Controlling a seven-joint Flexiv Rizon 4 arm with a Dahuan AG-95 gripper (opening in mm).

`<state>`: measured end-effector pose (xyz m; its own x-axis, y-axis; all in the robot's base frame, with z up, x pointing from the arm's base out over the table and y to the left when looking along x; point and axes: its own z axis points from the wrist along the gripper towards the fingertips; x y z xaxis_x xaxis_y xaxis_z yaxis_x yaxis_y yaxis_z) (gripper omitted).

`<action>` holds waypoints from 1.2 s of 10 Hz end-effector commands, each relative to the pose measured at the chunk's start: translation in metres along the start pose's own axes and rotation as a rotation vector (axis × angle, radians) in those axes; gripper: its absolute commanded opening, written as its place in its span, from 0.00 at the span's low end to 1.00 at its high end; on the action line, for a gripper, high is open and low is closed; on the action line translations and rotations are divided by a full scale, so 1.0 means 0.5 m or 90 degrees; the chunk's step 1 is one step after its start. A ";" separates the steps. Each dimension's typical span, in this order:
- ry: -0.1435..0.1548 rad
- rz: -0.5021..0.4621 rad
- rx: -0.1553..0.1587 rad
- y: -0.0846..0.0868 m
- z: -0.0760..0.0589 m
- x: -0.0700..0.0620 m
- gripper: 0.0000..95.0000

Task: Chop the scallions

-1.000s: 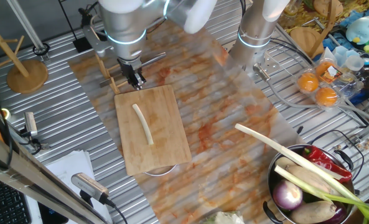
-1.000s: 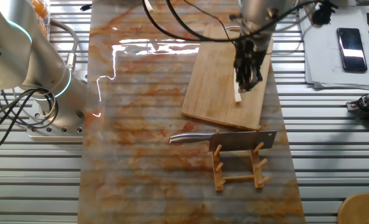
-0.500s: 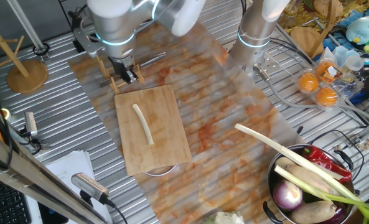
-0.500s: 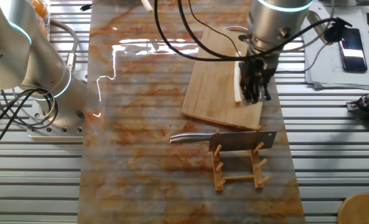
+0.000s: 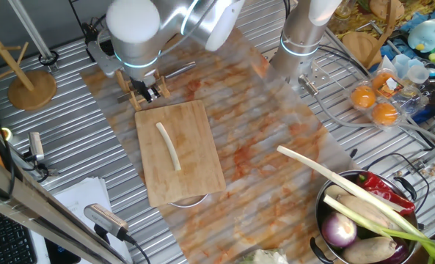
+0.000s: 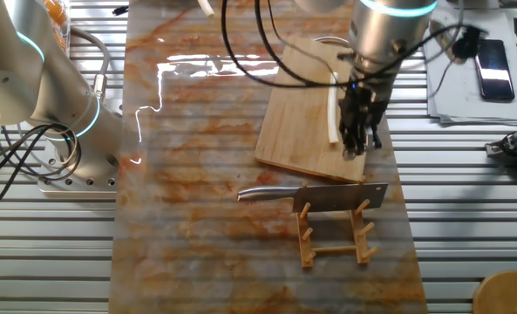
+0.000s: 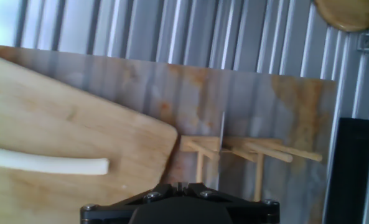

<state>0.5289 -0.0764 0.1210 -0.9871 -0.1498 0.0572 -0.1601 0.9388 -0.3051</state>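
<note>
The scallion (image 5: 168, 146) is one thin, slightly curved cream stalk lying whole on the wooden cutting board (image 5: 191, 172). My gripper (image 5: 150, 92) hangs over the board's far end, between the stalk and the wooden rack (image 5: 132, 93) that carries the knife (image 5: 177, 70). From the other side, the gripper (image 6: 359, 144) sits just past the scallion (image 6: 331, 109), above the board (image 6: 293, 122) edge nearest the knife (image 6: 315, 196). The hand view shows the scallion's end (image 7: 53, 165), the rack (image 7: 240, 151) and the blade edge-on (image 7: 222, 127). The jaws look shut and empty.
A pot (image 5: 327, 209) at the front right holds a long green-leaved stalk (image 5: 334, 182), a purple onion (image 5: 340, 231) and a red chilli (image 5: 386, 192). A second arm's base (image 5: 301, 44) stands at the back. Oranges (image 5: 375, 103) lie at the right, a wooden stand (image 5: 30, 88) at the left.
My gripper has moved off the scallion, along the board towards the end by the knife rack. The scallion, board and knife have stayed put.
</note>
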 end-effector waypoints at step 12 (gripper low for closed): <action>0.010 -0.014 -0.025 -0.027 -0.017 -0.016 0.00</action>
<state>0.5405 -0.0864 0.1338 -0.9817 -0.1660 0.0932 -0.1851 0.9471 -0.2621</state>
